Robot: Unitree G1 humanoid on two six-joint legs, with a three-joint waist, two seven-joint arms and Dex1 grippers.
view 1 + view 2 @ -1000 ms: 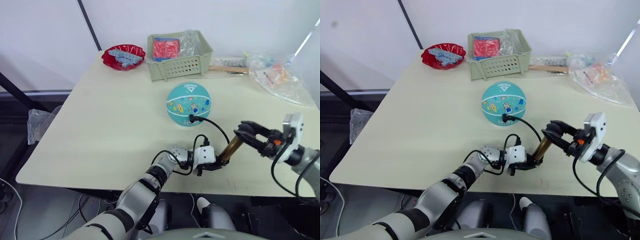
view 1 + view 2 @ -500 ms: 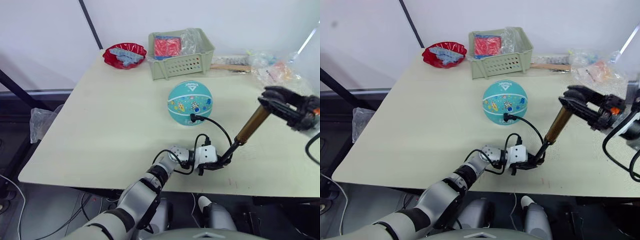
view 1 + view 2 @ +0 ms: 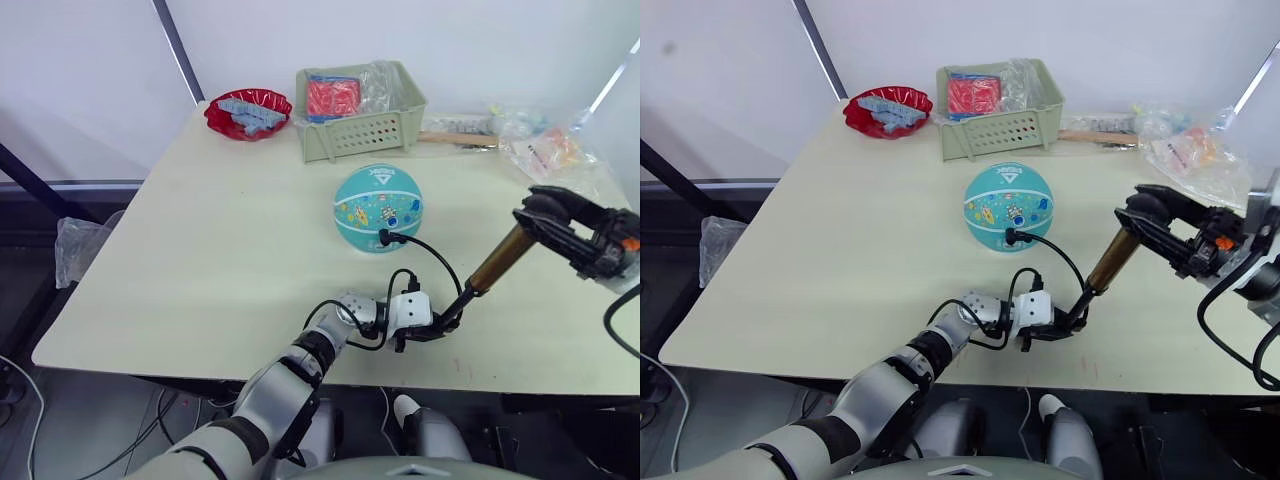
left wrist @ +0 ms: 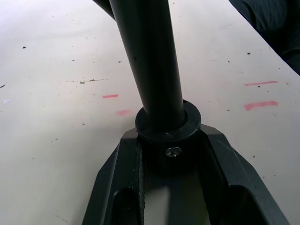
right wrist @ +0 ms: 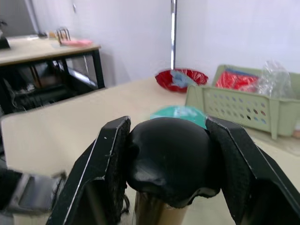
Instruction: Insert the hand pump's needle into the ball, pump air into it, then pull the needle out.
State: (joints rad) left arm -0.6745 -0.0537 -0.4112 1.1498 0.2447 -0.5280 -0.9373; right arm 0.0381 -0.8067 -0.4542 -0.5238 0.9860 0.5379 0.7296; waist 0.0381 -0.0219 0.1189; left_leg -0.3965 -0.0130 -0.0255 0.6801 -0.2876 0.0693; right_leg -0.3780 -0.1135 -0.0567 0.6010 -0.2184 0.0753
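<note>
The teal ball (image 3: 378,205) rests mid-table. The needle's black fitting (image 3: 385,238) sits against the ball's near side; the pin itself is hidden. A thin black hose (image 3: 440,262) loops from there to the foot of the hand pump. The pump's gold barrel (image 3: 497,262) leans up to the right, drawn away from a thin dark rod. My left gripper (image 3: 445,322) is shut on the pump's black base cap (image 4: 168,124) at the table surface. My right gripper (image 3: 548,212) is shut on the black handle (image 5: 168,159), above and right of the base.
A green basket (image 3: 360,130) with red packets stands behind the ball, and a red bowl (image 3: 247,110) sits at the back left. Plastic bags (image 3: 555,150) and a wooden stick lie at the back right. The table's front edge runs just below the left gripper.
The right gripper pulled the handle and barrel up and to the right, away from the base, then came slightly back down. The left gripper and the ball stayed put.
</note>
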